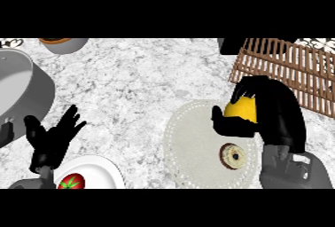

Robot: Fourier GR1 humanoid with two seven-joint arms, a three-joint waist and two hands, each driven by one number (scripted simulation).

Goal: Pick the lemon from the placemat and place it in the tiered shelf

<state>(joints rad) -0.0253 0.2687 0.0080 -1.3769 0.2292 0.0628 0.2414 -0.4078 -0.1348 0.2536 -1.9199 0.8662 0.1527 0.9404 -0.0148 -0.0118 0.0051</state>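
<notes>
The right hand [258,108] is curled round the lemon [241,109] above the placemat [196,150], and the tiered shelf [288,66] lies just beyond it, up and to the right.

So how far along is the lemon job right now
Done: the right hand has its fingers curled round the lemon, at the far edge of the placemat. I cannot tell whether it has lifted off the mat. Left to do: carrying it to the wooden shelf and letting go there. The left hand rests open near the plate.
</notes>
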